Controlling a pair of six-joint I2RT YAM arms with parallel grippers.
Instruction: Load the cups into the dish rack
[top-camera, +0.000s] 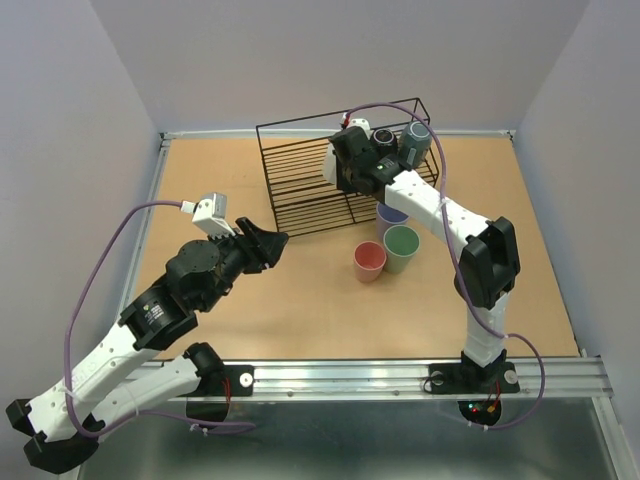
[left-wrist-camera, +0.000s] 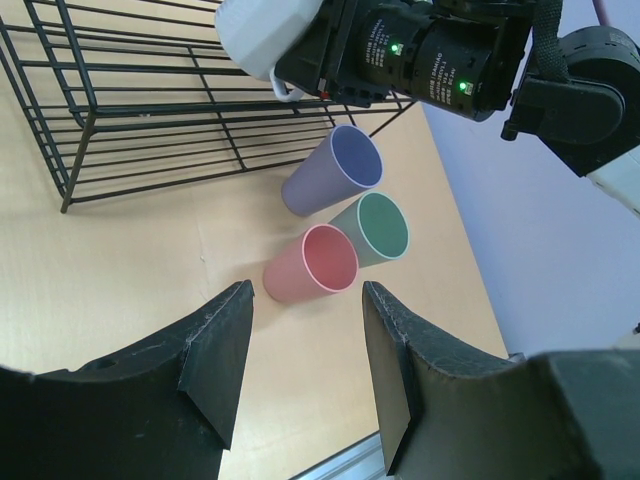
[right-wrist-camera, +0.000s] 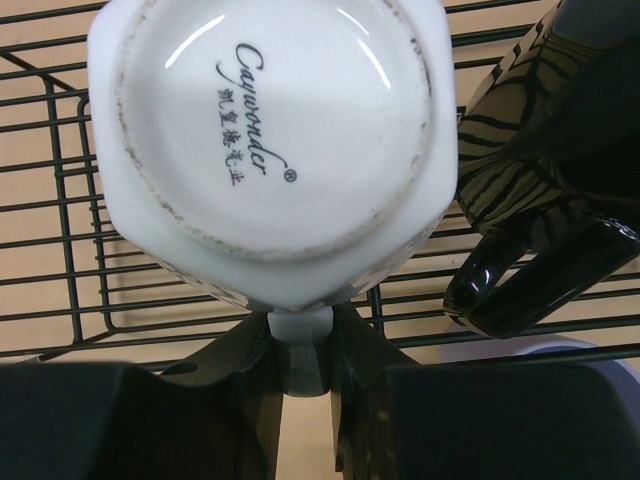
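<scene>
My right gripper is shut on the handle of the white mug, holding it bottom-up over the black wire dish rack. The white mug also shows in the top view and the left wrist view. A black mug and a grey-blue mug sit in the rack's right end. The lavender, green and pink-red tumblers stand together on the table in front of the rack. My left gripper is open and empty, to the left of the pink-red tumbler.
The rack's wires run under the white mug. The right arm stretches over the tumblers. The table's metal front rail lies at the near edge, and walls close the back and sides.
</scene>
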